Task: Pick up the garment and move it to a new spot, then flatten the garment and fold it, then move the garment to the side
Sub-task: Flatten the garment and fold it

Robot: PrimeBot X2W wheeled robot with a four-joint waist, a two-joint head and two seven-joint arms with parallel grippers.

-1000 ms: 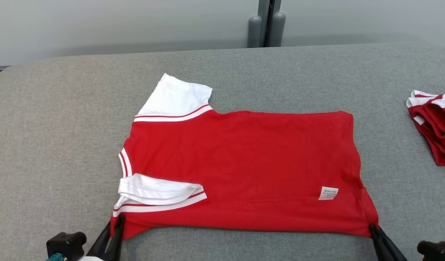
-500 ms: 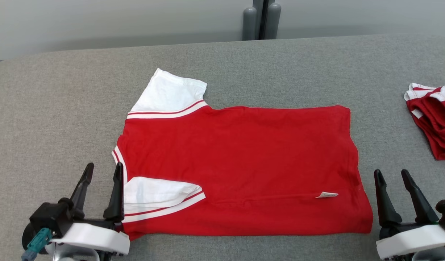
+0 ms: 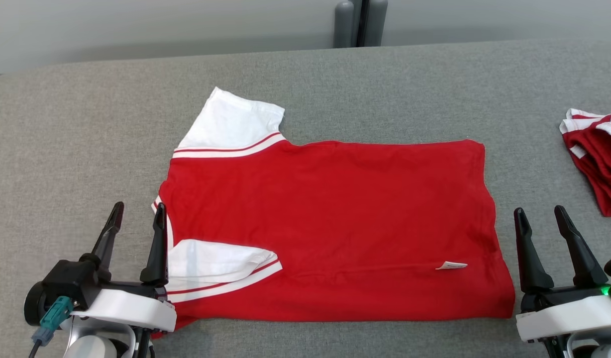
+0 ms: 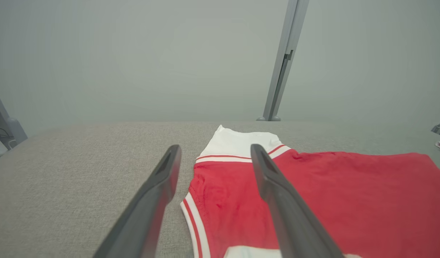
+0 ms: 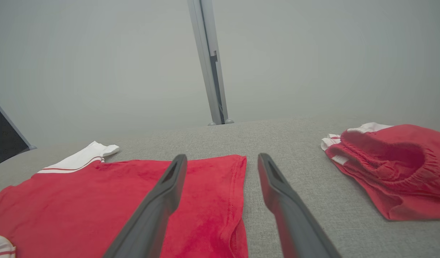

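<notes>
As garment (image 3: 335, 223) lies flat, left claw (image 3: 139, 206), right claw (image 3: 539, 210) flanking

- The head camera is looking down from above at the grey fabric counter (image 3: 61, 124).
- Both wrist cameras are skimming low over it, facing the pale grey wall (image 4: 134, 53).
- All three are sharing the flat red garment with white sleeves (image 3: 335, 214).

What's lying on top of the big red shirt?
On the red shirt lie its own folded white sleeve, near the left gripper, and a small white label. The cloth beneath the sleeve is covered.
</notes>
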